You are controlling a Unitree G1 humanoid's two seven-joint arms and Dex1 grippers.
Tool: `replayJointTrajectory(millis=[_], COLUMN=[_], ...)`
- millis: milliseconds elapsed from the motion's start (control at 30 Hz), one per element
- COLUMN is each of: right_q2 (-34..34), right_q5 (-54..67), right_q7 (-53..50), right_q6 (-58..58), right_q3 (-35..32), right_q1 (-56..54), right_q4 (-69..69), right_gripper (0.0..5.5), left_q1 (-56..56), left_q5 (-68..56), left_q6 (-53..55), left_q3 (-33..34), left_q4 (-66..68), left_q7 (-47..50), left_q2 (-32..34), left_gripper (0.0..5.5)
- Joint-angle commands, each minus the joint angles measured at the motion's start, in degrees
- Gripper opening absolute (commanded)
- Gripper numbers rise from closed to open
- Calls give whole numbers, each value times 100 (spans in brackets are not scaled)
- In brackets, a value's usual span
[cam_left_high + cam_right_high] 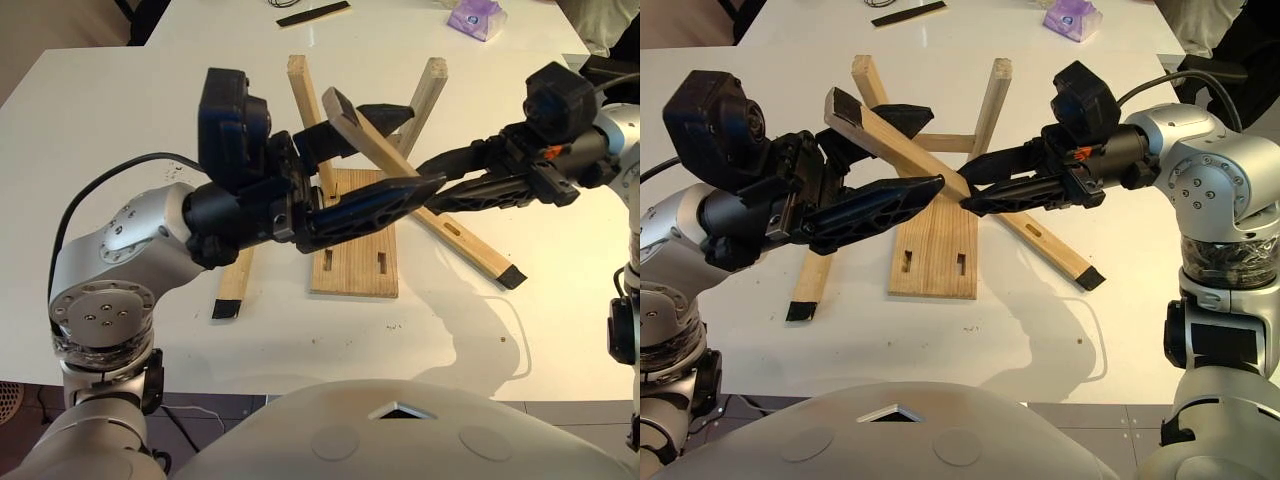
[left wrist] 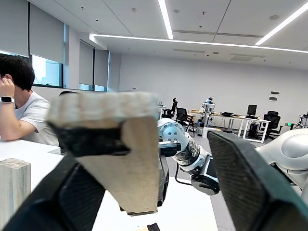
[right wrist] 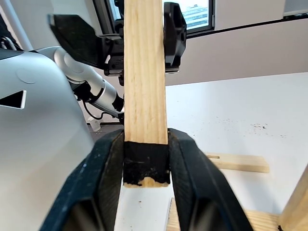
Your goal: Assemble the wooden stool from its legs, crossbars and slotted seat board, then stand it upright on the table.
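Assembly is judged partly done — a crossbar (image 1: 890,140) is clamped in the right gripper (image 1: 965,195), the left gripper (image 1: 937,150) spread wide around it.

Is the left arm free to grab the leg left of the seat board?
Probably, after backing off: the left tool is open around the raised crossbar gripped by the right tool; that leg lies uncovered.

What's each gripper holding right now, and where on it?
The right gripper is shut on a wooden crossbar, clamping its black-taped end. The left gripper is open, with its fingers spread around the crossbar's other end and not clamped.
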Motion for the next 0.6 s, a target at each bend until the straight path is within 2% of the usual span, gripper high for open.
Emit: replayJointTrajectory(millis=[33, 333, 600], right_q2=[-44, -84, -93], right_q5=[-187, -598, -660], right_q7=[-1, 48, 82], right_q6=[-133, -552, -629], right_q3=[33, 139, 118], right_q1=[-89, -7, 30], right_q4=[71, 150, 84], right_gripper=[131, 131, 131], left_q1=[0, 185, 495], left_q5=[-78, 284, 662], left_q6=[-26, -8, -8], left_q3=[-21, -164, -194], left_q4=[-8, 102, 178], left_q7=[-137, -184, -517], left_q2=[85, 91, 180], left_gripper=[264, 139, 133])
